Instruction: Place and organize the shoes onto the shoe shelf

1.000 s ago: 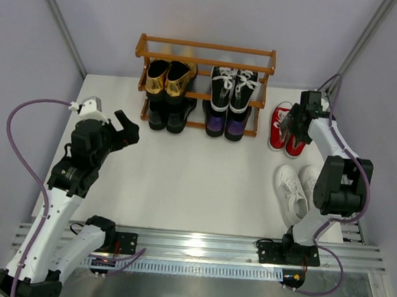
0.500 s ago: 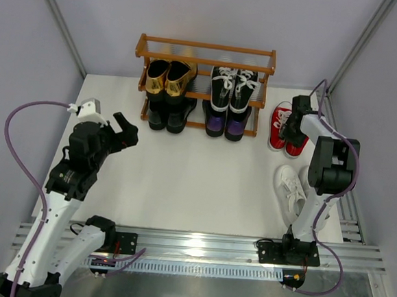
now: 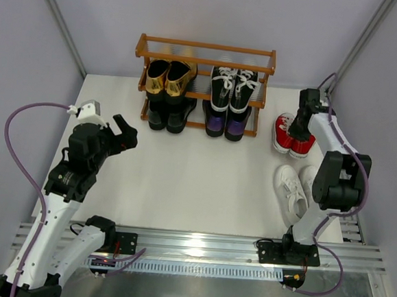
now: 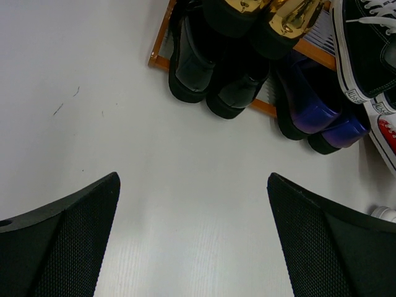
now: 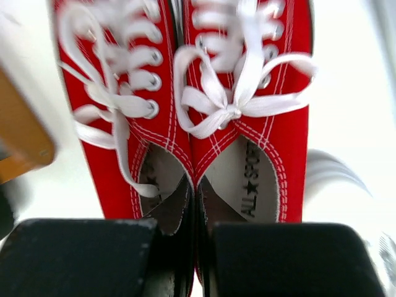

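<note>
- Pair of red canvas sneakers [image 5: 164, 133] hangs side by side from the right gripper, just above the white bench [image 3: 203, 176], at 3 o'clock of the orange-brown wooden shoe shelf [image 3: 206, 47]. Long axis runs 12–6, toes toward 12.
- Right gripper [image 5: 195, 232] is clamped tight on their touching inner heel walls.
- Left gripper [image 4: 193, 182] is spread wide and holds nothing.

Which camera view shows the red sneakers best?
Right wrist view: the red sneakers fill it, inner heel walls pinched by the right gripper. Top view shows them small; left wrist, only a red edge.
</note>
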`<state>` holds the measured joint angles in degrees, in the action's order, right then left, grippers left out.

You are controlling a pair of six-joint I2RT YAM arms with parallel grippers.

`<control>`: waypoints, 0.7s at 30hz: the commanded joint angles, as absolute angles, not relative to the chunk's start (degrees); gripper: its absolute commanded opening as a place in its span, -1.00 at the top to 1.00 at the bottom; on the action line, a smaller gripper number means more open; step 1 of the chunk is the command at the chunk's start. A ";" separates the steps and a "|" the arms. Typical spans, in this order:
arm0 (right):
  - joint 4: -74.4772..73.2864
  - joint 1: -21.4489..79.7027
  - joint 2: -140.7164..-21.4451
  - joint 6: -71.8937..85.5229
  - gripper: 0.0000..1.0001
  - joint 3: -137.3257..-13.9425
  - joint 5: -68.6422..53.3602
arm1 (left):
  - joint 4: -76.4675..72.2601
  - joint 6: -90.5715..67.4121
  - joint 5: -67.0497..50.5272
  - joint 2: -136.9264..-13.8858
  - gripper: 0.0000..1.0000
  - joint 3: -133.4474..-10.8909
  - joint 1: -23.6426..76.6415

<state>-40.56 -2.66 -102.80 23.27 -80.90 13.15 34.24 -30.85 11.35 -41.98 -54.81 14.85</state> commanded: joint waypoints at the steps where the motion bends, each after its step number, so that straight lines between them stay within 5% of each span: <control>1: -39.02 -2.72 -88.19 22.15 0.92 -90.33 17.23 | 34.01 -29.80 11.51 -41.31 -1.00 -55.90 14.59; 11: -37.09 -0.27 -76.38 18.55 0.92 -102.03 13.02 | 34.54 -29.88 11.69 -40.69 -0.99 -56.25 14.59; 21: -34.63 9.92 -84.62 13.54 0.92 -119.86 8.88 | 35.51 -29.88 12.65 -38.67 -0.99 -56.60 14.59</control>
